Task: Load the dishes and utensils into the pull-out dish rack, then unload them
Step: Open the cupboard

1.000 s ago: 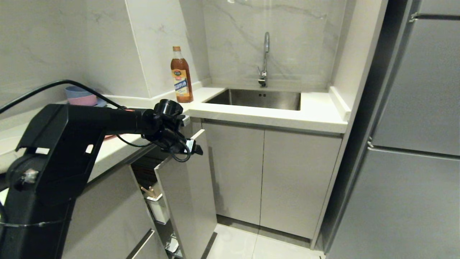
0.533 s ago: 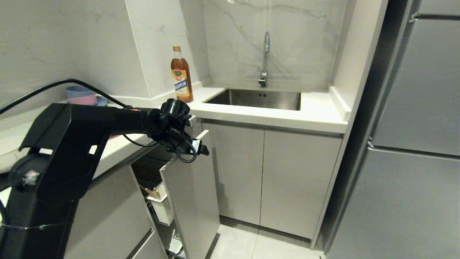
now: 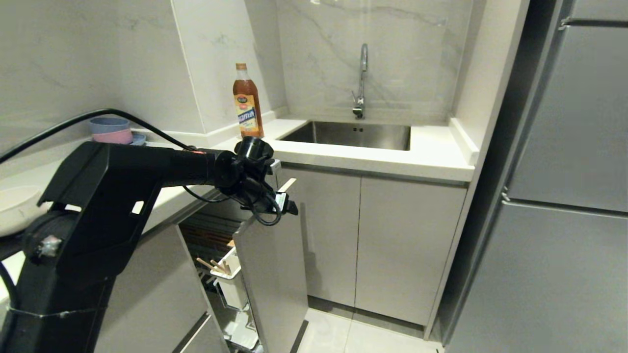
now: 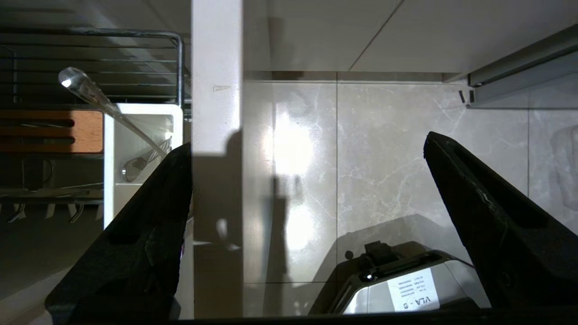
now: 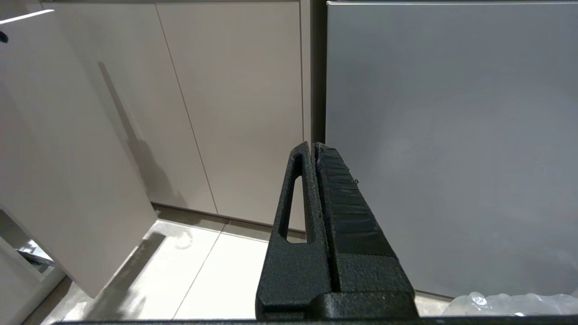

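The pull-out dish rack (image 3: 265, 274) is seen partly drawn out of the cabinet, at about seven o'clock from the sink (image 3: 351, 135). Its tall pale-grey front panel (image 3: 277, 264) is straddled at the top edge by the left tool (image 3: 282, 198), whose jaws are spread wide, one on each side of the panel, clamping nothing. In the left wrist view the panel edge (image 4: 216, 113) lies against one finger, well apart from the other. Behind the panel, the white utensil box (image 3: 230, 279) is seen with the chopsticks (image 3: 213, 265) leaning in it; the spoon (image 4: 135, 164) is seen in the box from the wrist, with the wooden block (image 4: 52, 131) beside it. The white bowl (image 3: 17, 208) rests on the surface at nine o'clock. The pink plate cannot be made out. The right tool (image 5: 316, 180) is clenched and empty, parked low facing the cabinet doors.

The step in hand is judged to be the opening of the rack. Further pulling by the hooked finger is called for until the contents are within reach.
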You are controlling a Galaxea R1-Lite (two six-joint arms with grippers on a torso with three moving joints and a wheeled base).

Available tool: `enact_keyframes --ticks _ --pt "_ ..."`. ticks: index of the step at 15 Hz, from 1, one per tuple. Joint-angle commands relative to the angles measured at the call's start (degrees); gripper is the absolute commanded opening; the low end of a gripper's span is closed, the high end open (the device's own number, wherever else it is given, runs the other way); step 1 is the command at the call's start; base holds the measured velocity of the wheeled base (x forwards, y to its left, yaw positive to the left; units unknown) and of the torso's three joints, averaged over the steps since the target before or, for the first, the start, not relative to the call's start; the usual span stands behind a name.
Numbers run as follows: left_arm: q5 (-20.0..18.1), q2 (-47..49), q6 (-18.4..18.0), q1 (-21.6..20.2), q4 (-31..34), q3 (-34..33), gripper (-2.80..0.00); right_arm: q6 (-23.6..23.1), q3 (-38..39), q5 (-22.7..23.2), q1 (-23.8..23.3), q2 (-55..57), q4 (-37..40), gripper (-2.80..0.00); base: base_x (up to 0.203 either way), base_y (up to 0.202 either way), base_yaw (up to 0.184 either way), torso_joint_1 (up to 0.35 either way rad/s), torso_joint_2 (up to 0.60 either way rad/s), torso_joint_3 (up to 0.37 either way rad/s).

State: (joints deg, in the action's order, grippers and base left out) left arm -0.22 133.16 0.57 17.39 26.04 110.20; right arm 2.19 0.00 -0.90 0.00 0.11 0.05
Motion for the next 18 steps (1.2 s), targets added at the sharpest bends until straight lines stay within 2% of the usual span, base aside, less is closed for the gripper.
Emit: enact_keyframes --ticks 1,8,18 --pt "0.04 -0.02 0.14 0.87 0.15 0.01 0.0 0.0 0.09 0.02 0.0 -0.02 -0.04 -2.8 0.0 0.0 0.0 0.0 0.0 0.0" --pt "0.04 0.61 1.54 5.2 -0.03 0.1 0.0 0.0 0.09 0.02 0.0 -0.02 0.04 -2.8 0.0 0.0 0.0 0.0 0.0 0.0" --pt "0.04 1.72 1.54 10.63 -0.29 0.88 0.0 0.01 0.17 0.02 0.01 -0.02 -0.03 -2.8 0.0 0.0 0.0 0.0 0.0 0.0"
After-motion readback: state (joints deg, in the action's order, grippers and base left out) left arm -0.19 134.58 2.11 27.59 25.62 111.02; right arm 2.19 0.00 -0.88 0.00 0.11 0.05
